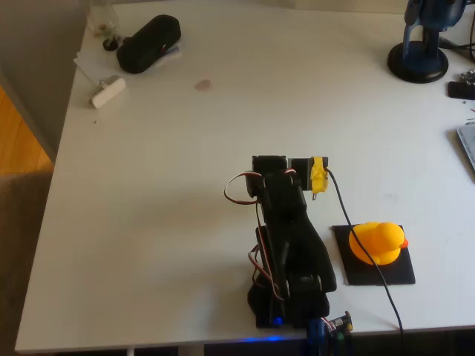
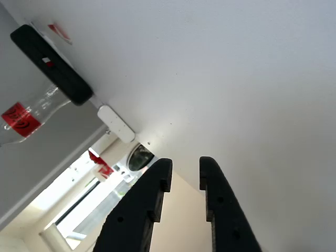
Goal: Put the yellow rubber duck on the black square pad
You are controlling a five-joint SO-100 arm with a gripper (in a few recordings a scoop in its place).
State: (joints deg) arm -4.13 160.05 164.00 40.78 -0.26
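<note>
In the wrist view we see the gripper [image 2: 185,176] with its two black fingers [image 2: 152,199] held a little apart, a narrow gap between the tips and nothing in it. Beyond the tips lies the bare white table [image 2: 236,79], and toward the far edge of that view we make out a black pouch [image 2: 50,63], a small white block [image 2: 116,123] just beside it, and a clear bottle [image 2: 31,118] with a red label. From overhead, the black arm [image 1: 289,252] is folded back over its base near the lower edge of the table [image 1: 148,222], with a strip of yellow tape [image 1: 320,175] on the part nearest the table's middle; we cannot pick out the fingers themselves from this height. The duck [image 1: 378,242] sits to the right of the arm in the overhead view, near it but apart, and it rests on the pad [image 1: 356,274], covering the pad's upper right part with its beak toward the pad's right edge. A black cable [image 1: 349,222] runs from the taped part of the arm down across the pad, passing across the duck's body. Well away, at the table's upper left corner, we see the pouch [image 1: 148,43] and the white block [image 1: 108,92], and at the upper right a dark blue stand [image 1: 420,52].
</note>
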